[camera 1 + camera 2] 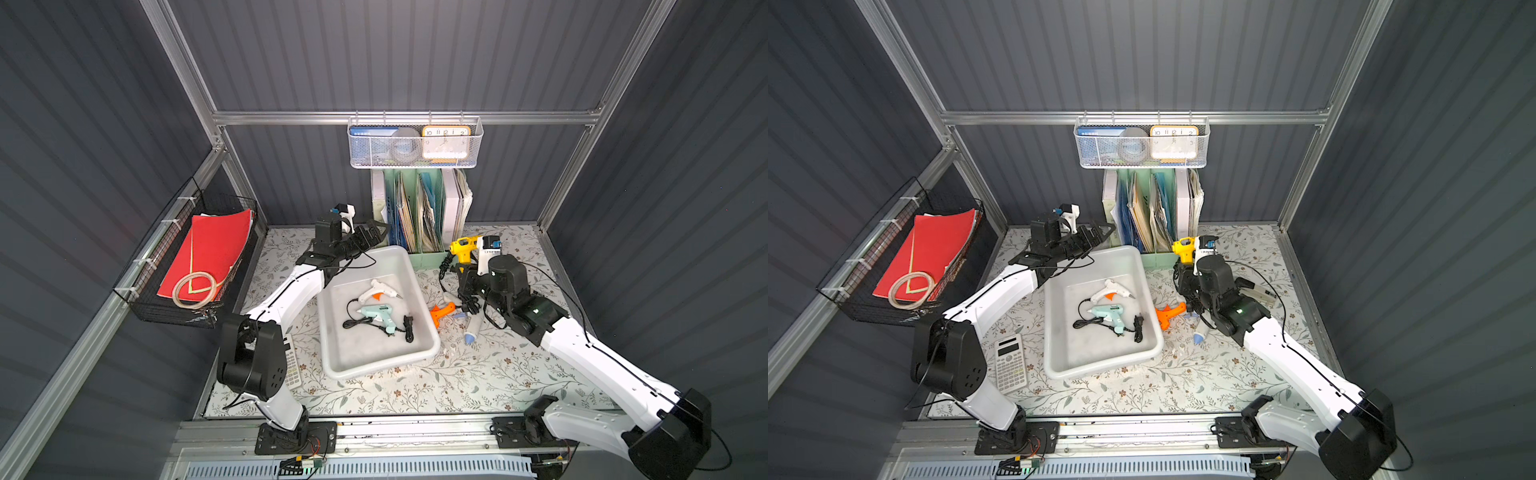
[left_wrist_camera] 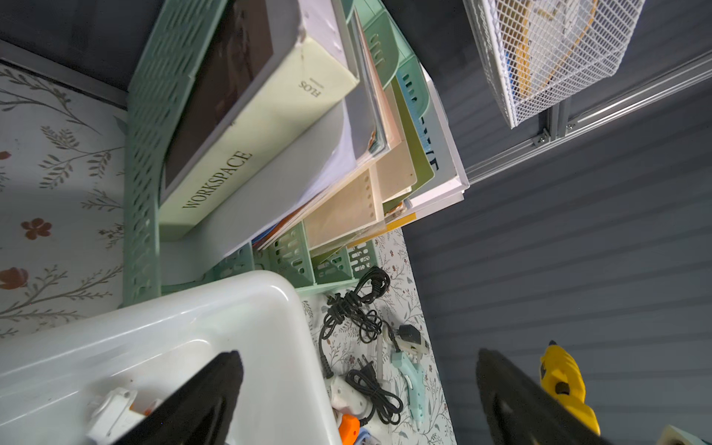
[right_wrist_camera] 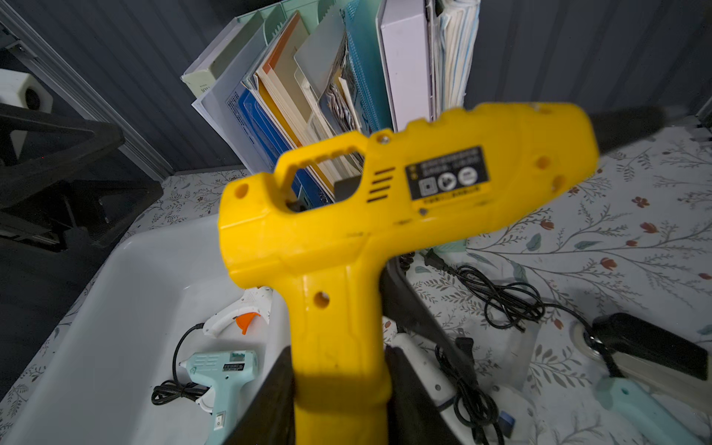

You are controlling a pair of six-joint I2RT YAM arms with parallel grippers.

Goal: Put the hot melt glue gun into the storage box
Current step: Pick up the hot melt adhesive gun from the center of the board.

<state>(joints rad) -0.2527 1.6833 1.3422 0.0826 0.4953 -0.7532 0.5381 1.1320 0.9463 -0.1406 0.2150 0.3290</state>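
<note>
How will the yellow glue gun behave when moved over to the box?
Probably rigid: the yellow glue gun looks hard plastic. Possibly top-heavy: the right gripper pinches only its handle, so it may pivot. The black cord looks floppy and could snag the storage box rim.

Yellow glue gun [image 3: 385, 231], white storage box [image 1: 365, 353], mint-green file holder [image 2: 142, 192], floral table cover [image 1: 478, 382]

The storage box [image 1: 365, 347] is smooth, glossy white plastic. The yellow glue gun [image 3: 346, 239] is hard plastic with a dull sheen. The file holder [image 2: 142, 192] is matt perforated plastic; the hanging basket [image 1: 415, 165] is white-coated metal mesh
</note>
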